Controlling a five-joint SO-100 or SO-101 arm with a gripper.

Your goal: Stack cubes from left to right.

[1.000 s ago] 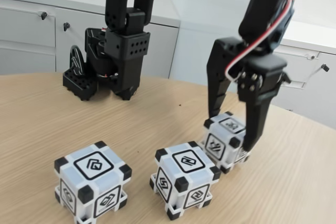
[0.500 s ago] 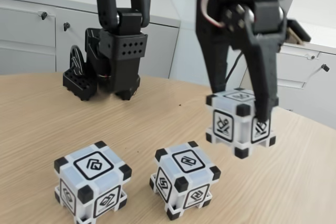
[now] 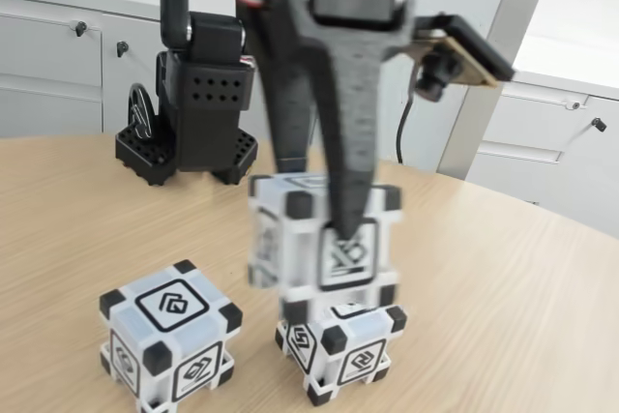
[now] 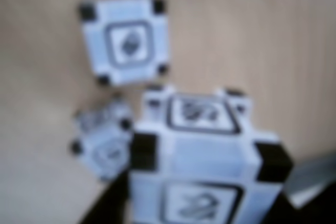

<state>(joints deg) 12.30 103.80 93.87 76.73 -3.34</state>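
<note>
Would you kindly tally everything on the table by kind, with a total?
Cubes resting on the table: 2 (left cube, middle cube)
Cubes held in the pincer: 1 (held cube)
Robot arm bases: 1 (arm base)
Total: 4

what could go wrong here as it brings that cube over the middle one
The gripper carries the held cube just above the middle cube, and it looks shifted to the left of it in the fixed view; released like this, it may sit off-centre and tip. The motion blur suggests speed, so a low pass could knock the middle cube. A toppled cube might hit the left cube close by.
</note>
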